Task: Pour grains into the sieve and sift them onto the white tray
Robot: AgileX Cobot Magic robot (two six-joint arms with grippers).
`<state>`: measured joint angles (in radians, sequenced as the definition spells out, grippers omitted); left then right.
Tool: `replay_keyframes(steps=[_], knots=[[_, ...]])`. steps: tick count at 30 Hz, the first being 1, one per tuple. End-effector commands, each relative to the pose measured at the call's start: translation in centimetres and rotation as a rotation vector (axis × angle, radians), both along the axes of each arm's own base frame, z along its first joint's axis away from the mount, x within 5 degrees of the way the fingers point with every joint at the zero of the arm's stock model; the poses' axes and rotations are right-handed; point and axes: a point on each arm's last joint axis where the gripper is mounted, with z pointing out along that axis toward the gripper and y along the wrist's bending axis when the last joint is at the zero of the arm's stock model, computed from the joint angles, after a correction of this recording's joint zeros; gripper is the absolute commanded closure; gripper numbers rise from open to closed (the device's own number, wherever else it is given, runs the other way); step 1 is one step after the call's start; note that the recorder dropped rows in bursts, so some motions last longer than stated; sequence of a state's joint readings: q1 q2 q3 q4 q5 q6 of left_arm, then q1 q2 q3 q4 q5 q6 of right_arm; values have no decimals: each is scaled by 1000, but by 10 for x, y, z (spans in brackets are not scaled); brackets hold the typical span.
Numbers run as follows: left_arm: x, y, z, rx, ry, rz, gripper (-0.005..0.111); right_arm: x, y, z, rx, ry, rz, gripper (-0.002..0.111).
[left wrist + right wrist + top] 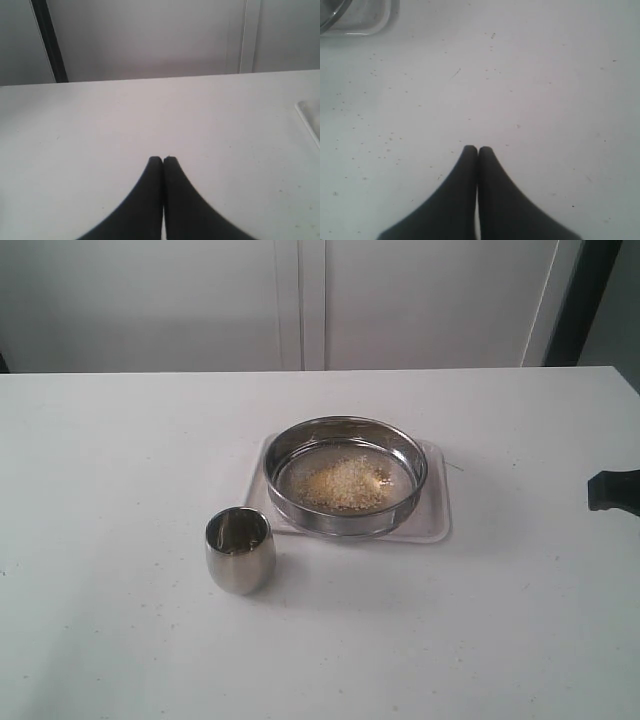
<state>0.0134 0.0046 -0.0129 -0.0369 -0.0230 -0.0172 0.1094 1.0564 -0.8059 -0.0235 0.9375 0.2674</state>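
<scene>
Sieve (pixel 340 520) sits on white tray (pixel 436 508), middle of bench (pixel 120 490). Grains (pixel 345 483) lie in small heap on mesh. Steel cup (pixel 240 550) stands just beside tray, toward front edge.

Left tool (pixel 163 159) closed tight, nothing in it. Right tool (pixel 478 148) same.

Sieve looks stiff, light, shiny, maybe slippery. Best grab ring wall, keep flat; loose grains spill easy.

Room view shows grains. Wrist views show only bare bench, specks, bit of tray, sieve edge, back wall.
</scene>
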Motion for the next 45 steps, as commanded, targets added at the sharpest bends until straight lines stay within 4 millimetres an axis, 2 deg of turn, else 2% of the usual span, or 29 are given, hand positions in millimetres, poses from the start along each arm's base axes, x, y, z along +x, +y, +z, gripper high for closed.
replay_keyframes(steps=[1,13,32,37,45], knots=[[-5,-1,14,42,64,-12,107,-1,-2,0,-2,-8,-11,108],[-13,4,56,161,251,11,107,-1,-2,0,-2,-8,-11,108],[-10,3,68,113,204,19,107,-1,-2,0,-2,-8,-11,108],[1,4,82,106,258,17,107,-1,-2,0,-2,-8,-11,108],[37,4,100,101,428,9,107,-1,-2,0,-2,-8,-11,108]])
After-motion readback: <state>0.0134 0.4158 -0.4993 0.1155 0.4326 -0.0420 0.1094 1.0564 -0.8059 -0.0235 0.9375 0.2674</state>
